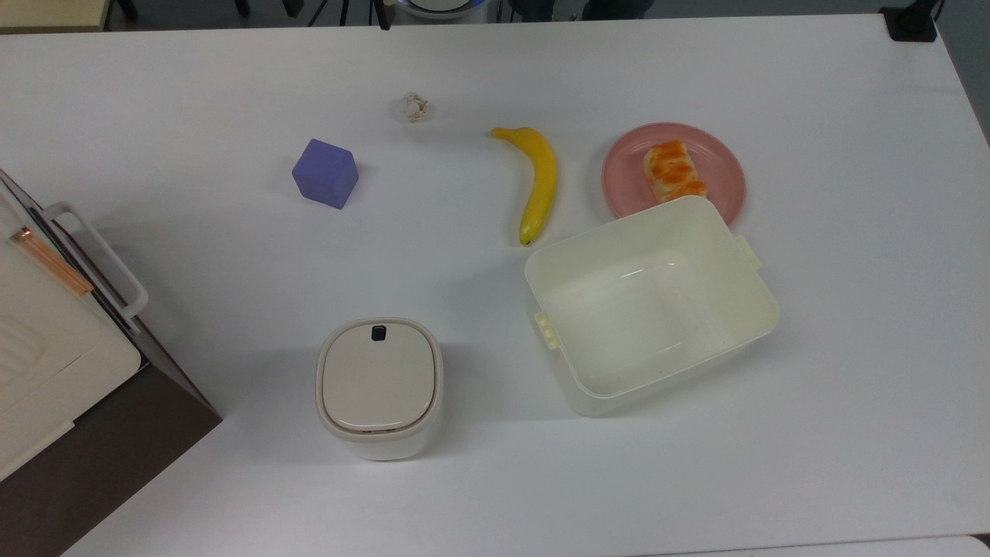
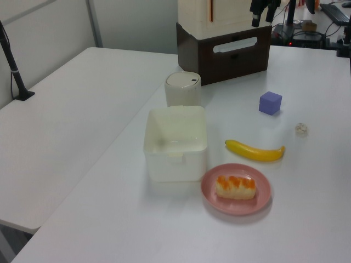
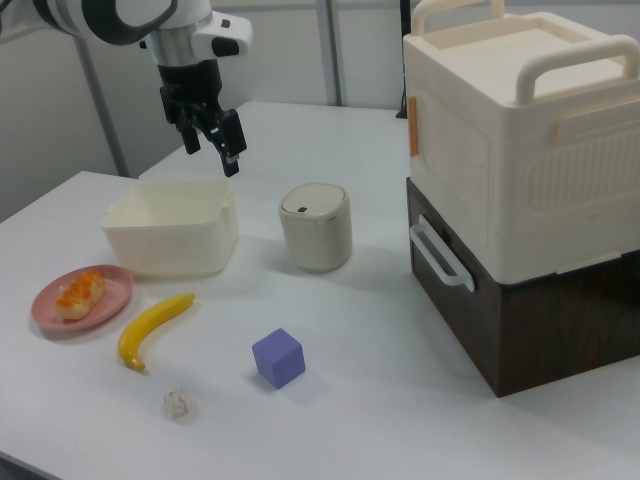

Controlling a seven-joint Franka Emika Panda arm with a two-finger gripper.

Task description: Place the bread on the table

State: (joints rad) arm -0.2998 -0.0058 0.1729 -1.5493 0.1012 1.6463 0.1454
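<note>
The bread (image 1: pixel 674 172) (image 2: pixel 235 187) (image 3: pixel 80 293), a small loaf with orange-brown glazed bumps and pale sides, lies on a round pink plate (image 1: pixel 623 166) (image 2: pixel 260 198) (image 3: pixel 112 297). The plate rests on the white table (image 1: pixel 851 348), right beside a cream bin. My gripper (image 3: pixel 212 146) hangs high in the air at the right view's upper left, well away from the bin and the bread. Its fingers are open with nothing between them.
An empty cream plastic bin (image 1: pixel 541 267) (image 3: pixel 170 248) stands beside the plate. A yellow banana (image 1: pixel 539 182) (image 3: pixel 155 328), a purple cube (image 1: pixel 326 173), a small crumpled scrap (image 1: pixel 414 107) and a lidded cream canister (image 1: pixel 379 384) sit on the table. A large cream box on a dark base (image 3: pixel 520 170) occupies one end.
</note>
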